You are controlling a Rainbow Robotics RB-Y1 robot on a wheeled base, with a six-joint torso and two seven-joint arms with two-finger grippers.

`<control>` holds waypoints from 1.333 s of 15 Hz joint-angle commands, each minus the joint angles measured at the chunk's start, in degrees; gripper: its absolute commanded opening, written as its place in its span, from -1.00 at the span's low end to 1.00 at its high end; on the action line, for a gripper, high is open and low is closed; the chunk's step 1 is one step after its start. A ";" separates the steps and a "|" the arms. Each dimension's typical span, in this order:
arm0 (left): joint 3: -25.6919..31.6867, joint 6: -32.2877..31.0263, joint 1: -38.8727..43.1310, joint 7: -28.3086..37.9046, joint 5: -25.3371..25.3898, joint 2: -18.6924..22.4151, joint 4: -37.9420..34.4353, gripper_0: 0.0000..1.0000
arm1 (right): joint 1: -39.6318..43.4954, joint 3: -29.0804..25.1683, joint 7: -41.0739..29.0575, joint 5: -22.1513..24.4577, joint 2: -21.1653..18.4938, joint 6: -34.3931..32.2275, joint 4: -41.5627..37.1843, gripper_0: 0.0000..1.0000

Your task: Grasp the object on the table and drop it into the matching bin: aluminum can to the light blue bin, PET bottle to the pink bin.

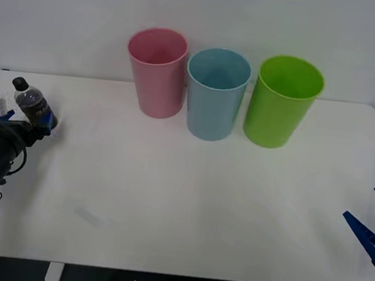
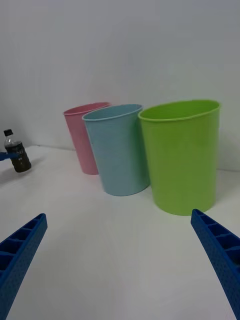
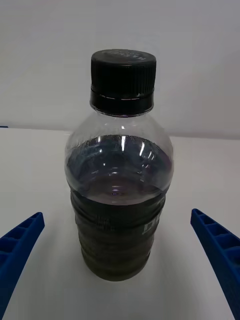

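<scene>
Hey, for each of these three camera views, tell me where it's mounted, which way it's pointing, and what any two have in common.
Front view: above the arms, looking down at the white rectangular table; left gripper at the small clear plastic bottle of dark liquid, right gripper at the table's right edge.
Right wrist view: low, facing the tall pink bin, light blue bin and green bin; open blue fingers.
Left wrist view: close on the bottle between open fingers.
Shared: all three show the bottle.

A green bin stands beside a white wall.
</scene>
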 commanded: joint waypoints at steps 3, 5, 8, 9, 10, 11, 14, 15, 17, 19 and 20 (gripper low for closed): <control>0.42 2.44 -5.25 -0.06 -3.05 0.00 5.38 1.00 | 0.00 0.00 0.00 0.00 0.00 0.00 0.00 1.00; 0.42 3.49 -7.18 -0.06 -4.02 0.00 7.49 1.00 | 0.00 0.00 0.00 0.00 0.00 0.00 0.00 1.00; 0.42 4.20 -8.50 -0.24 -5.25 0.00 8.98 1.00 | 0.00 0.00 0.00 0.00 0.00 0.00 0.00 1.00; 0.33 4.28 -8.59 -0.24 -5.34 0.00 8.98 1.00 | 0.00 0.00 0.00 0.00 0.00 0.00 0.00 1.00; 0.33 4.28 -8.59 -0.24 -5.34 0.00 8.98 1.00 | 0.00 0.00 0.00 0.00 0.00 0.00 0.00 1.00; 0.33 4.37 -8.59 -0.24 -5.34 0.00 8.98 1.00 | 0.00 0.00 0.00 0.00 0.00 0.00 0.00 1.00; 0.07 4.72 -8.59 -0.06 -4.64 0.00 8.98 0.77 | 0.00 0.00 0.00 0.00 0.00 0.00 0.00 1.00; 0.07 4.81 -8.68 -0.06 -4.28 -0.35 8.89 -0.33 | 0.00 0.00 0.00 0.00 0.00 0.00 0.00 1.00; -0.20 4.81 -8.68 -0.24 -4.02 -0.35 8.98 -1.00 | 0.00 0.00 0.00 0.00 0.00 0.00 0.00 1.00; -0.90 4.81 -8.68 -0.06 -3.58 -0.35 8.98 -1.00 | 0.00 0.00 0.00 0.00 0.00 0.00 0.00 1.00; -1.08 4.81 -8.68 -0.06 -3.32 -0.35 8.98 -1.00 | 0.00 0.00 0.00 0.00 0.00 0.00 0.00 1.00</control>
